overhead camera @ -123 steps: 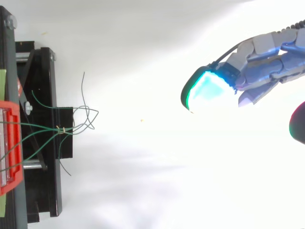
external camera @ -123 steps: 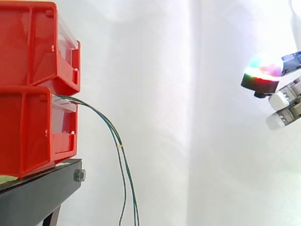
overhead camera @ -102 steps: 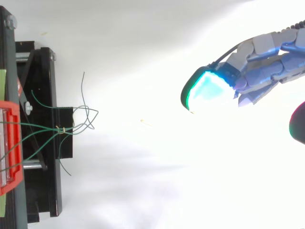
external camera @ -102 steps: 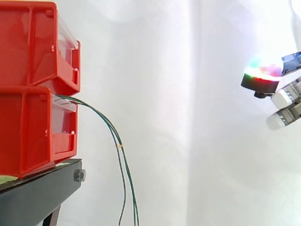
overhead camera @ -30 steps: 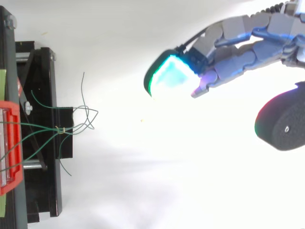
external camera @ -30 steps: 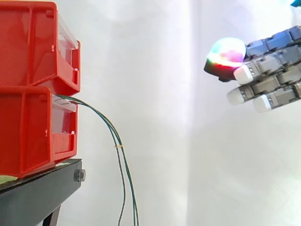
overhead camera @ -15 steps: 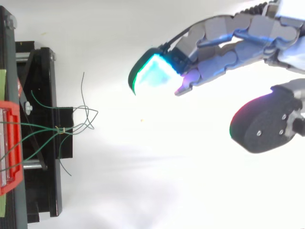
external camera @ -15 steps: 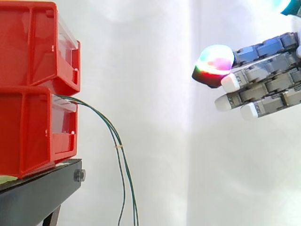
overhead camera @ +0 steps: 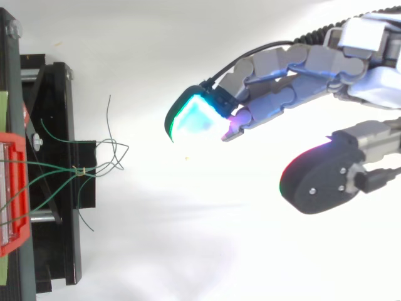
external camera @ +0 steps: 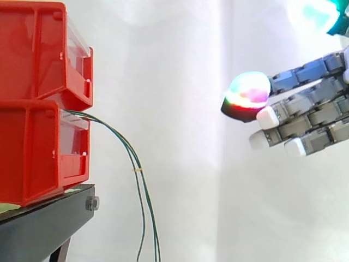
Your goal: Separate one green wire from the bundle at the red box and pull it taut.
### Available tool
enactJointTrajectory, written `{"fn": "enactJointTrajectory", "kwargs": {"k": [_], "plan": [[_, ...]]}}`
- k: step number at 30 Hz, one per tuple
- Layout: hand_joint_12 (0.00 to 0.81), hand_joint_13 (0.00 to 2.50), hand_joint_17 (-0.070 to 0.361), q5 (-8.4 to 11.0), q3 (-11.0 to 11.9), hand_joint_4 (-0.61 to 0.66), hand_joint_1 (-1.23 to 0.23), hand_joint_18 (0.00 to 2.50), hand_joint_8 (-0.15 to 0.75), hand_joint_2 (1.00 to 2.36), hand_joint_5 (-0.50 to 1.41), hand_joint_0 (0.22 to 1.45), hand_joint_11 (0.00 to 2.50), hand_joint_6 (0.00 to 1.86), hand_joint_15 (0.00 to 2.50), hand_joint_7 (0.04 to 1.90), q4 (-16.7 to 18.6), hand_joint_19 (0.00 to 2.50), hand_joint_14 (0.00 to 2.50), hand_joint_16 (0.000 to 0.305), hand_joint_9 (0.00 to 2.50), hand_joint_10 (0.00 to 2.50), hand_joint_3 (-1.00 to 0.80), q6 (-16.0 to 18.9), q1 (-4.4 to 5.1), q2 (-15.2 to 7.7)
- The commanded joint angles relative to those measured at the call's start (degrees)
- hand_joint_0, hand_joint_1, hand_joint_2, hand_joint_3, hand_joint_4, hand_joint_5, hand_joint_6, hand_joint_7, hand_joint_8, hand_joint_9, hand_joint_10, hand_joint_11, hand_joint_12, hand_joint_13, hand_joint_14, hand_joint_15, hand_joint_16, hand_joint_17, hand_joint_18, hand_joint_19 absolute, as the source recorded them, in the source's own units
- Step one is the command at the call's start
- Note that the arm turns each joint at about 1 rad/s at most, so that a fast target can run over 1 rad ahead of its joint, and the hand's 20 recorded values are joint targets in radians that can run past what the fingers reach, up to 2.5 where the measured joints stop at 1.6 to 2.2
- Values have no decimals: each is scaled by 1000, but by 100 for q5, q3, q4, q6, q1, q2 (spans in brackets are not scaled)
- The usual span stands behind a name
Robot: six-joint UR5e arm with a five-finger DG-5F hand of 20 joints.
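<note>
Several thin green wires [external camera: 140, 180] come out of the lower red box [external camera: 43, 150] and hang down past the black stand [external camera: 46, 226], tied together by a small pale band. From above, the green wires [overhead camera: 100, 157] fan out in loops to the right of the lower red box [overhead camera: 11, 188]. My hand [overhead camera: 294, 69] is open at the right, with its fingers straight and pointing left and the thumb spread apart above them. In the side view my hand [external camera: 305, 117] is well to the right of the wires and above the band. It holds nothing.
A second red box [external camera: 43, 52] is stacked on the lower one. The black stand [overhead camera: 53, 182] runs down the left edge in the top view. A white curtain hangs behind, and a white surface lies between the wires and my hand.
My hand has come in from the right toward the wires and dropped a little. Its thumb now shows further into the top view. The wires have not moved.
</note>
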Motion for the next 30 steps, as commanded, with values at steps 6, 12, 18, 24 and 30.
{"fn": "enactJointTrajectory", "kwargs": {"k": [6,12,18,24,30], "plan": [[334,153,127,251,-9,215,-555,126,253,1001,-227,535,76,502,52,685,84,227,2,56,508,3,-480,-100,-2,-74],[335,121,131,374,0,212,-586,79,250,1000,-228,526,79,502,39,685,312,234,0,58,496,3,-495,-109,-11,-320],[335,124,131,365,0,213,-587,92,250,1000,-228,525,81,502,32,685,760,239,0,58,501,3,-496,-136,-11,-496],[336,132,130,374,0,212,-585,109,249,1000,-228,526,80,502,42,685,971,244,0,58,499,2,-498,-127,-28,-716],[334,142,130,400,0,213,-586,119,250,1000,-227,525,87,502,42,686,1358,254,0,58,505,3,-496,-188,-46,-892]]}}
